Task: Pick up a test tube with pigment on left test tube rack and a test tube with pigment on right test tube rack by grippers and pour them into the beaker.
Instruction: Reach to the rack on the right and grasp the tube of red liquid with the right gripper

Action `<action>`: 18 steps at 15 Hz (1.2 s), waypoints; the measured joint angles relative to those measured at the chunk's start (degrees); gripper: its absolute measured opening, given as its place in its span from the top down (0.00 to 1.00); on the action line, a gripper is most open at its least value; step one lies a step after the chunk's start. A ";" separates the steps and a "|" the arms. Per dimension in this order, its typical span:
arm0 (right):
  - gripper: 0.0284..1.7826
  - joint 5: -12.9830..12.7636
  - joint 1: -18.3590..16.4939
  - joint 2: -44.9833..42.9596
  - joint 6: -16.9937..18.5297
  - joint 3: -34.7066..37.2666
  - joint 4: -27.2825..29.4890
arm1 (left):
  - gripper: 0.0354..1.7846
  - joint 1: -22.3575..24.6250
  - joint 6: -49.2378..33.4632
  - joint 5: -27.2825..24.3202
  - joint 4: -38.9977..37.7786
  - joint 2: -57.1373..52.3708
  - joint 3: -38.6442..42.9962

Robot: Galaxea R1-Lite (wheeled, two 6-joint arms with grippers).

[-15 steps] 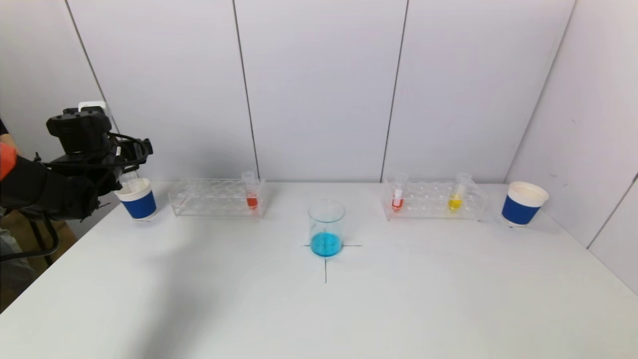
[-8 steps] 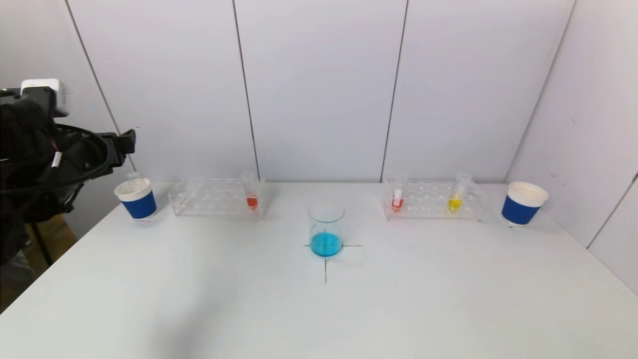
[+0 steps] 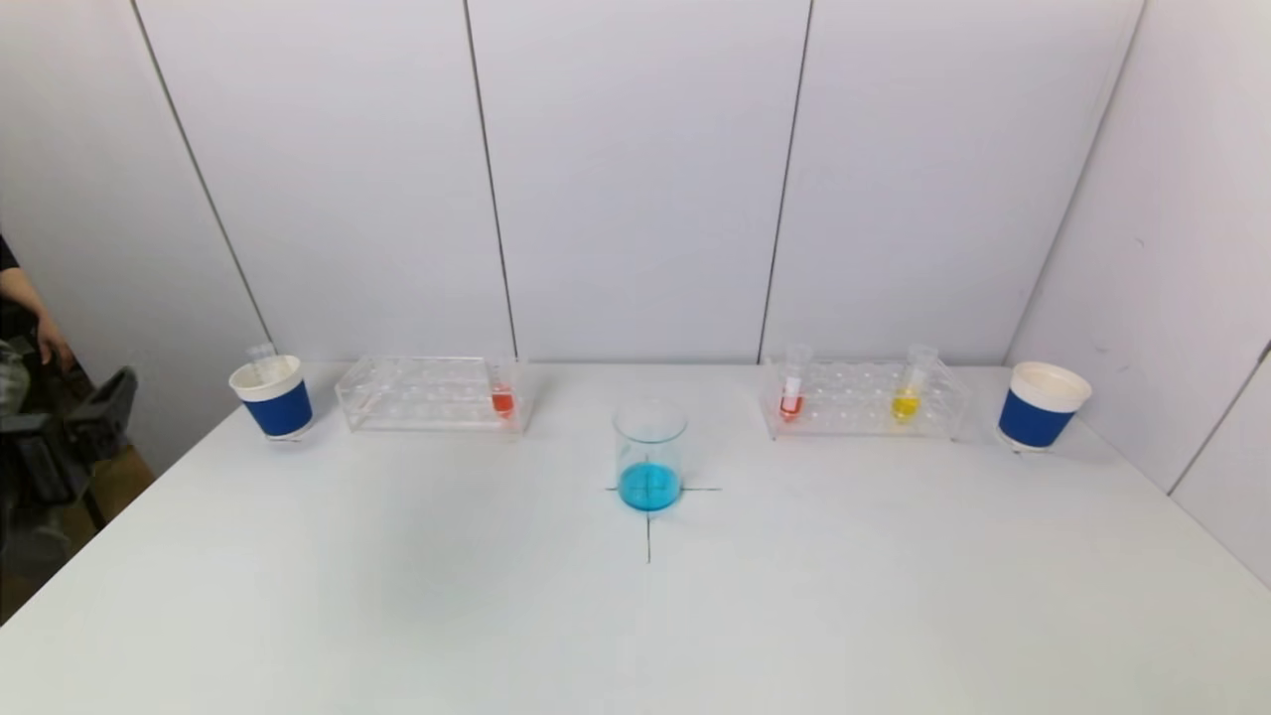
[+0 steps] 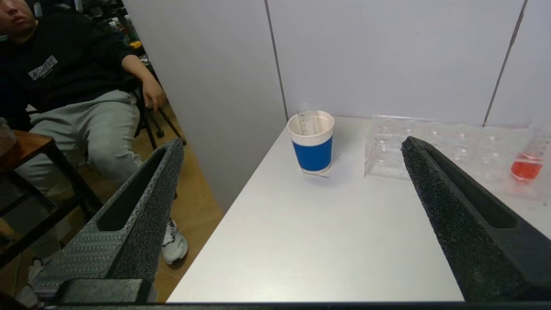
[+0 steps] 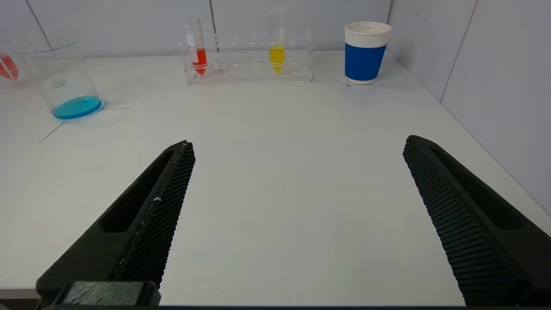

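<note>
The glass beaker (image 3: 650, 455) with blue liquid stands at the table's middle on a cross mark. The left rack (image 3: 427, 394) holds one red-pigment tube (image 3: 502, 389) at its right end. The right rack (image 3: 864, 399) holds a red tube (image 3: 791, 393) and a yellow tube (image 3: 906, 393). My left gripper (image 3: 104, 402) is open and empty, high beyond the table's left edge; in the left wrist view (image 4: 292, 143) it faces the left cup (image 4: 311, 142). My right gripper (image 5: 299, 143) is open and empty over the table's near right; it is out of the head view.
A blue paper cup (image 3: 273, 399) with an empty tube (image 3: 263, 356) in it stands left of the left rack. Another blue cup (image 3: 1043, 407) stands right of the right rack. A person (image 4: 64, 82) sits beyond the table's left edge.
My left arm has drawn back from above the left cup, up and left past the table's edge. The empty tube stays in the cup.
</note>
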 joint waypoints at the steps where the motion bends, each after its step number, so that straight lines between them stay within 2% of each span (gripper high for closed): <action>1: 0.01 0.00 0.00 0.00 -0.02 0.00 0.02 | 0.01 -0.02 0.10 -0.05 1.93 -3.93 2.28; 5: 0.01 -0.02 0.00 0.00 0.00 0.00 0.00 | 0.01 -0.05 -0.55 -1.51 12.71 -18.31 7.25; 13: 0.01 0.00 0.00 0.00 0.00 0.00 0.00 | 0.01 -0.16 -1.15 -9.89 47.92 -50.36 8.85; 15: 0.01 -0.02 0.00 0.00 0.00 0.00 0.00 | 0.01 -0.27 -1.12 -12.37 51.40 -54.75 9.26; 18: 0.01 -0.02 0.00 0.00 0.00 0.00 0.02 | 0.01 -0.38 -1.21 -14.71 52.36 -58.44 12.43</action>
